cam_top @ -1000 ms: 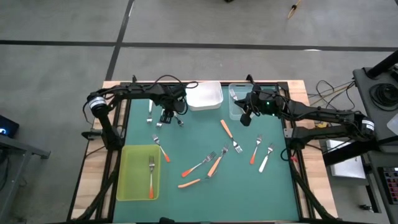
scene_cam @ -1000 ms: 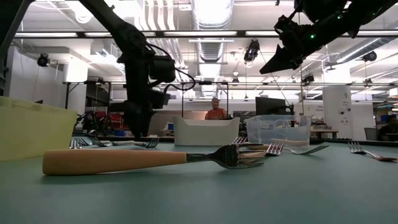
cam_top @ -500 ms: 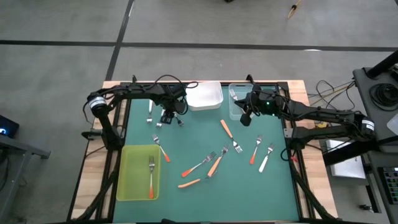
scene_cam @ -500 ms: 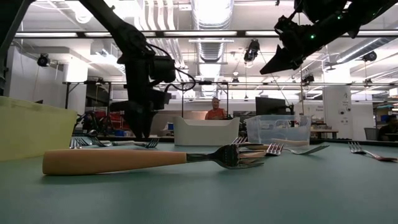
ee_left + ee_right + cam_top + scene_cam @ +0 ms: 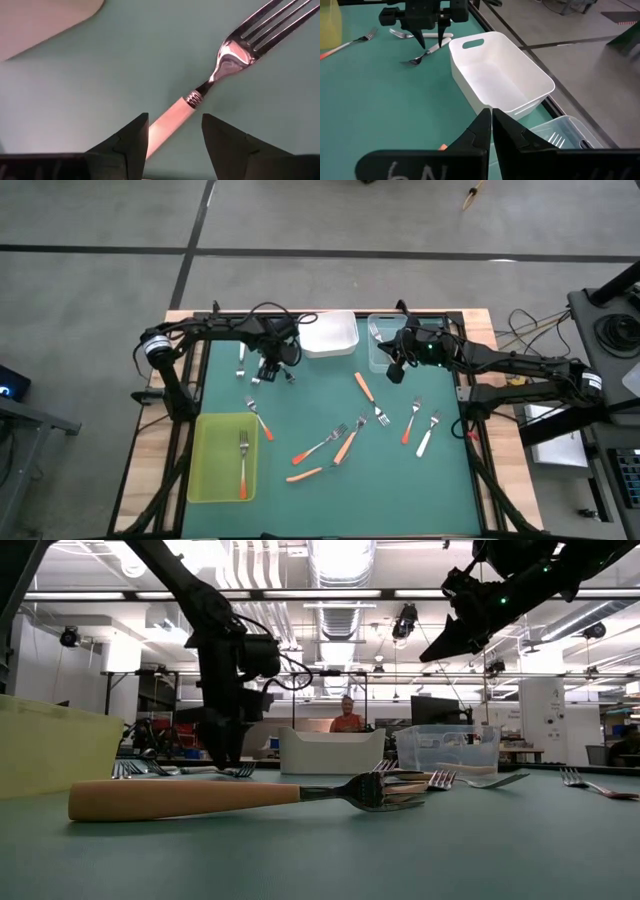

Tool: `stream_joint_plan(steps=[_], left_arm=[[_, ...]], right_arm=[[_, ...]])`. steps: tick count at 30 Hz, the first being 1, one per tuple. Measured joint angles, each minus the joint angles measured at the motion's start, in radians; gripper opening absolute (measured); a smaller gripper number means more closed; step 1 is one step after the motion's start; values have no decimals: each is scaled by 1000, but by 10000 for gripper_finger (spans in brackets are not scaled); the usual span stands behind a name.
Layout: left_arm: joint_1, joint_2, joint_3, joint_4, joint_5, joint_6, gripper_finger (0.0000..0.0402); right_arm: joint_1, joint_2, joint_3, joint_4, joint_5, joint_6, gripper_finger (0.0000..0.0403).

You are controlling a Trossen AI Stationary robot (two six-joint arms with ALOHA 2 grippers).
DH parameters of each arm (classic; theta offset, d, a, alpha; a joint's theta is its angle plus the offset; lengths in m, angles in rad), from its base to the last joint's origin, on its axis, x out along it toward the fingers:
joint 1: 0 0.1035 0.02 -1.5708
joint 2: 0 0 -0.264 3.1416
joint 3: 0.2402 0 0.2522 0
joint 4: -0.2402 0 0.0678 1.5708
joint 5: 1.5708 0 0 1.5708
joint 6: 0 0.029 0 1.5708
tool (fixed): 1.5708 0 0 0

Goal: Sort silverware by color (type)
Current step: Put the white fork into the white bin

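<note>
A white-handled fork (image 5: 226, 56) lies flat on the green table (image 5: 300, 405) near its far left, beside the white tray (image 5: 330, 335). My left gripper (image 5: 175, 120) points down over it, open, one finger on either side of the pale handle; I cannot tell whether they touch it. My right gripper (image 5: 491, 116) hangs shut and empty in the air by the clear tray (image 5: 385, 345), where a fork (image 5: 374, 331) lies. One red-orange fork (image 5: 243, 465) lies in the yellow-green tray (image 5: 222, 458). Several more forks are scattered mid-table around (image 5: 346, 445).
Another white-handled fork (image 5: 241, 360) lies left of my left gripper. A light orange fork (image 5: 200, 798) lies nearest the low camera. More forks lie toward the right (image 5: 410, 423). A person (image 5: 347, 718) stands in the room behind the table.
</note>
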Motion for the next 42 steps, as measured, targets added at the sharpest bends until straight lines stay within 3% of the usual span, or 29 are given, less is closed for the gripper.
stream_joint_plan(steps=[25, 42], left_arm=[[0, -4, -75, 117, 32, -37, 162], [-2, -3, -77, 90, 33, -63, 27]], right_arm=[[0, 0, 0, 0, 0, 16, 9], [0, 0, 0, 0, 0, 16, 9]])
